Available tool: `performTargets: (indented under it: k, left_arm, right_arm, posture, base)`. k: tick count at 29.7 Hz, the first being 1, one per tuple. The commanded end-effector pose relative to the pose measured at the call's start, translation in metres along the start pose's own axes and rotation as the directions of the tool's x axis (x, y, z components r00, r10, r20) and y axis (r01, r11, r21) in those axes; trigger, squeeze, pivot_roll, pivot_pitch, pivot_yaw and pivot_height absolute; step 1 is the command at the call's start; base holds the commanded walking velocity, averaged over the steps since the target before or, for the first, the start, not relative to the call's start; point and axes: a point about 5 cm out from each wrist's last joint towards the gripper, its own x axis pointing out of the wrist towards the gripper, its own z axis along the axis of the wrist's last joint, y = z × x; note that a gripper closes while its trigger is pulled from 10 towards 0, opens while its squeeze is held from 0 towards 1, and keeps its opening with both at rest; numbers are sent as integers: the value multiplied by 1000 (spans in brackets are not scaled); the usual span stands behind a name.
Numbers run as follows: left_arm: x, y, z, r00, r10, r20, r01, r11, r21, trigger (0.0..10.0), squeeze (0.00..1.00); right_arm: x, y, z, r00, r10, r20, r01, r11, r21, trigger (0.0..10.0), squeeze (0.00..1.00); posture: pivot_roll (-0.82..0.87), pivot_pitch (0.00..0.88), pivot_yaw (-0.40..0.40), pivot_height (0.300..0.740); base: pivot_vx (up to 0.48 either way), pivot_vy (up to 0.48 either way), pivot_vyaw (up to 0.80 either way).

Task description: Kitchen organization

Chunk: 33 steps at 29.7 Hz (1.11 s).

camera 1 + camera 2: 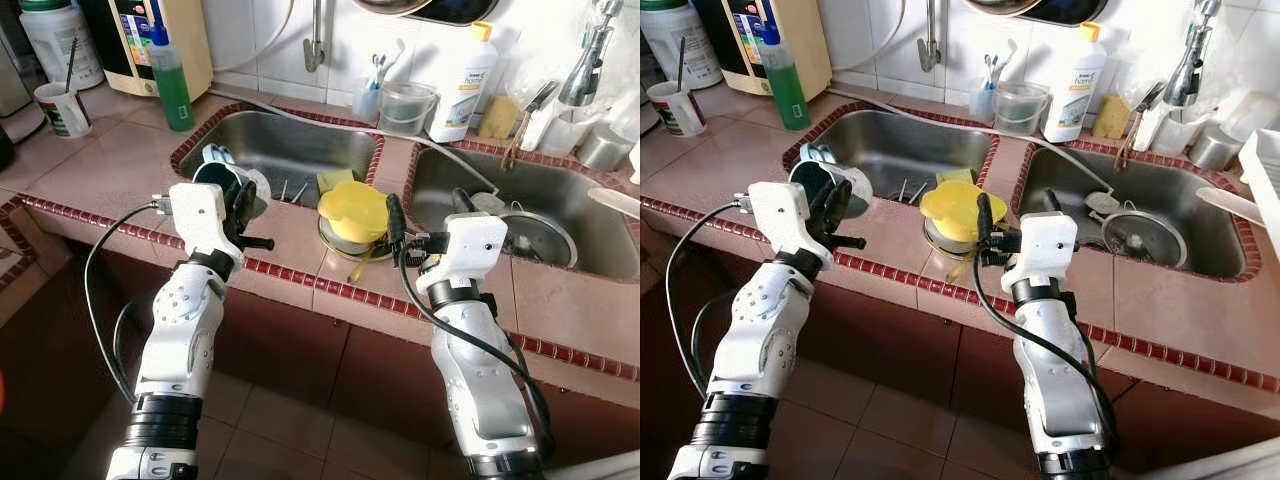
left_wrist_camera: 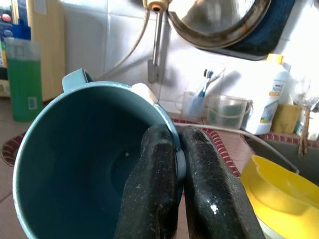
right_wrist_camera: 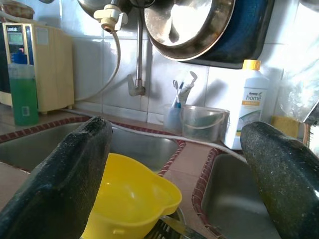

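The left gripper (image 2: 177, 164) has its two fingers pinched shut on the rim of the blue cup (image 2: 84, 164), one inside and one outside, and holds it up over the tabletop (image 1: 110, 165) at the front edge of the left sink (image 1: 290, 140). To do this well I think it should keep the pinch tight and move slowly, because a thin rim can slip, and set the cup down flat. The cup is held tipped on its side, its long way running front to back and its mouth facing the robot, while the right gripper (image 3: 174, 164) waits wide open and empty just in front of the yellow bowl (image 1: 352, 210).
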Motion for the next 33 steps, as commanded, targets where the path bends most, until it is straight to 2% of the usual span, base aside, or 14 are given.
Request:
performTargets:
  k: [1, 15, 33]
  left_arm:
    - [0, -3, 4, 1000, -16, 9, 16, 1000, 19, 10000, 0]
    - [-5, -3, 7, 999, -33, 7, 33, 998, 46, 10000, 0]
    - [-2, -5, 11, 998, -56, 21, 55, 998, 43, 10000, 0]
  right_arm:
    - [3, -2, 1, 1000, -12, 13, 12, 1000, 1, 10000, 0]
    - [2, 3, -2, 1000, 27, 6, -27, 1000, 6, 10000, 0]
    - [3, 6, -4, 998, 60, 5, -60, 998, 8, 10000, 0]
  posture:
    - [-182, 0, -13, 732]
    - [-169, 2, -24, 732]
    - [-166, 0, -30, 732]
  base:
    - [0, 0, 0]
    - [0, 0, 0]
    - [355, 0, 0]
